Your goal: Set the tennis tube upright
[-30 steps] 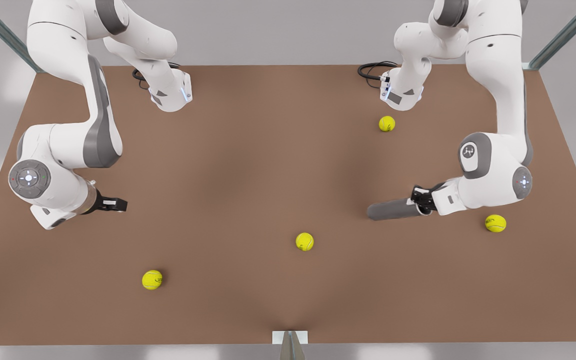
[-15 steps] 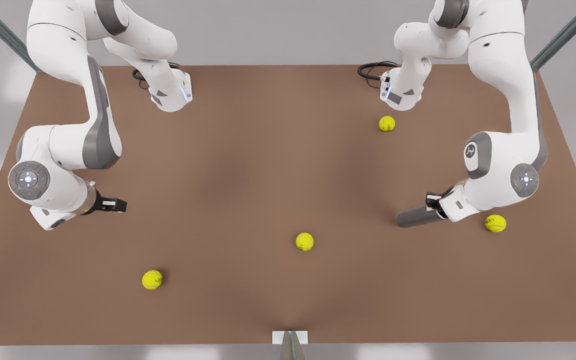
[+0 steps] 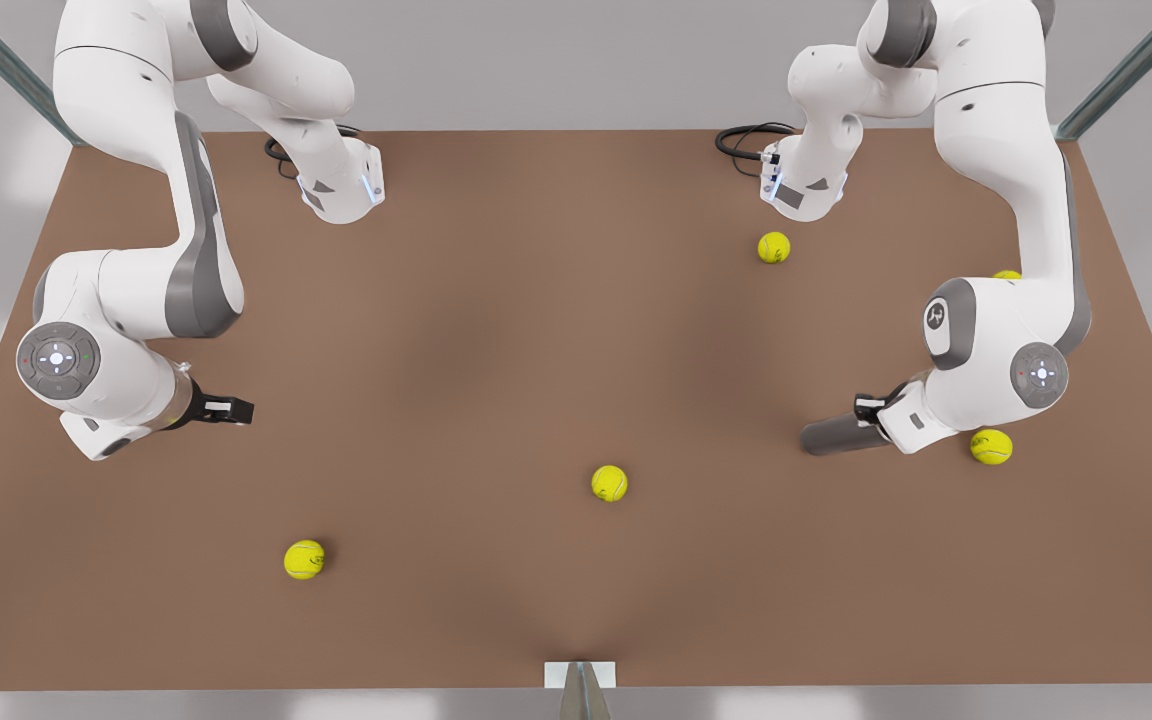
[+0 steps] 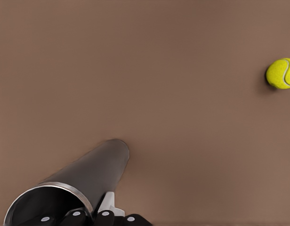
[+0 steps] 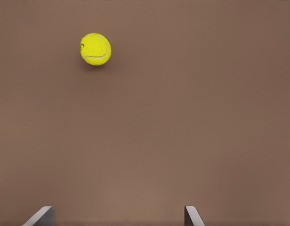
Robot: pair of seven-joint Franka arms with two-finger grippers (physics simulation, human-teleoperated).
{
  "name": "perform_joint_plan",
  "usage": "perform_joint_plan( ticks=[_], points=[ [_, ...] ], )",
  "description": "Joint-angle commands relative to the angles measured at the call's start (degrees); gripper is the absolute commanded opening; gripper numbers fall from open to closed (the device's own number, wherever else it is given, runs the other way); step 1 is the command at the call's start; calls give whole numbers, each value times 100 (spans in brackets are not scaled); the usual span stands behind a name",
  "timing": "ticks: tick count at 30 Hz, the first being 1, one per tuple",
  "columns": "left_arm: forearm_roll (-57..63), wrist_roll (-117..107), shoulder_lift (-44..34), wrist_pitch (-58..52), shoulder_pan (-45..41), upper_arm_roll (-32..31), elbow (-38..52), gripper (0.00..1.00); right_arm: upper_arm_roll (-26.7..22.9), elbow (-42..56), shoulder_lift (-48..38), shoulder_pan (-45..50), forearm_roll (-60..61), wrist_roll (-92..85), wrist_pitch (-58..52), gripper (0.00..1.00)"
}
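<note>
— Where is the tennis tube right now?

— At my left gripper, on the front view's right side of the brown table. My fingers are clamped over the rim of its hollow end; my left wrist view shows that open mouth right at my fingers, with the grey body of the tube running away from me. It is not upright: in the front view it slants, its closed end pointing toward the front view's left and reaching toward the table.

— And your other claw?

— My right gripper waits on the front view's left, well apart from the tube. Its fingers are spread wide and hold nothing.

— What lies around the tube?

— A tennis ball sits just behind my left wrist. Another ball lies toward the table's middle, one more nearer my right gripper, and a fourth toward the far edge.
</note>
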Motion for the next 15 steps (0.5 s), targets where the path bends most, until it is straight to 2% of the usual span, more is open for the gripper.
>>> perform_joint_plan(
  ticks=[1, 2, 15],
  points=[
    [-43, -4, 0, 0, 0, 0, 0, 97, 0, 0, 0, 0, 0, 0, 0, 100],
    [-43, -5, 0, 0, 0, 0, 0, 100, 0, 0, 0, 0, 0, 0, 0, 100],
    [63, -189, -176, -193, -44, -44, 0, 100, 0, 0, 0, 0, 0, 9, 0, 100]
  ],
)
